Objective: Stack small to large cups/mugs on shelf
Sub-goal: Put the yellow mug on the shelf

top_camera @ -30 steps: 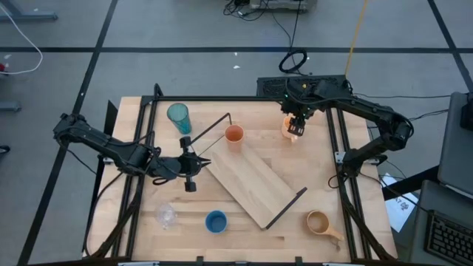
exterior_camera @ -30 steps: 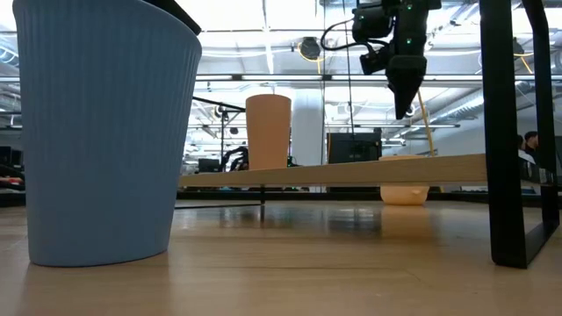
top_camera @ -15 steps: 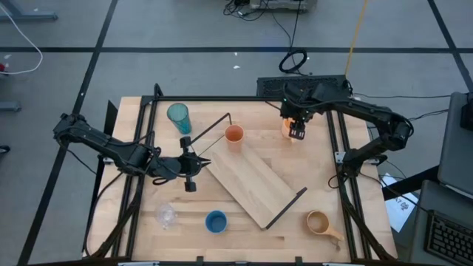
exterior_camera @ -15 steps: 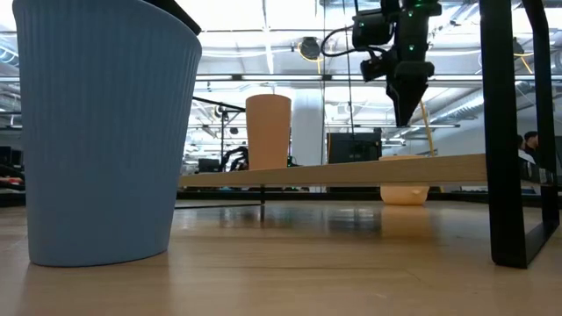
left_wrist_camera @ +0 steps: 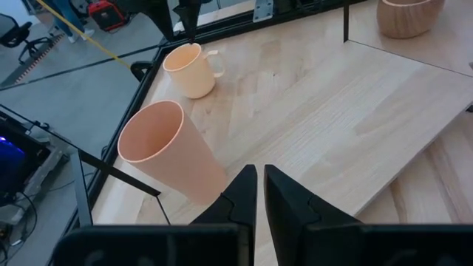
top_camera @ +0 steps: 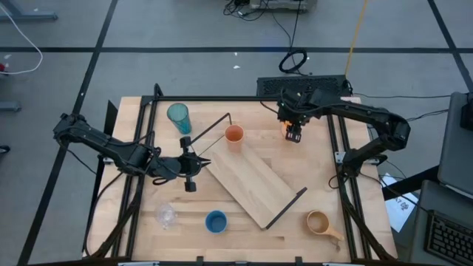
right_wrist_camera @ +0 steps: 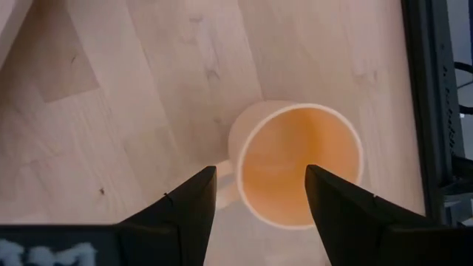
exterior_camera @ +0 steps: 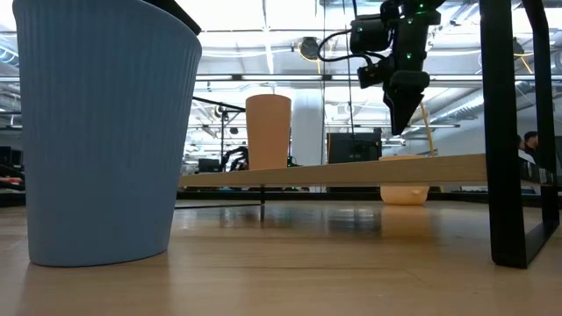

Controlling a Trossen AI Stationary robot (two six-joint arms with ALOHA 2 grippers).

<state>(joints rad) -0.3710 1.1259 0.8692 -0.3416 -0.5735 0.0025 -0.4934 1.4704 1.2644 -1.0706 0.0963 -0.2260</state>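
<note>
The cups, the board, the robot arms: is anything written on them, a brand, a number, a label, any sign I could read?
None can be read.
The orange mug, orange cup, blue cup and teal tumbler are plain.
The shelf shows bare wood only.
Neither the arms nor the right claw bear legible marks.
</note>
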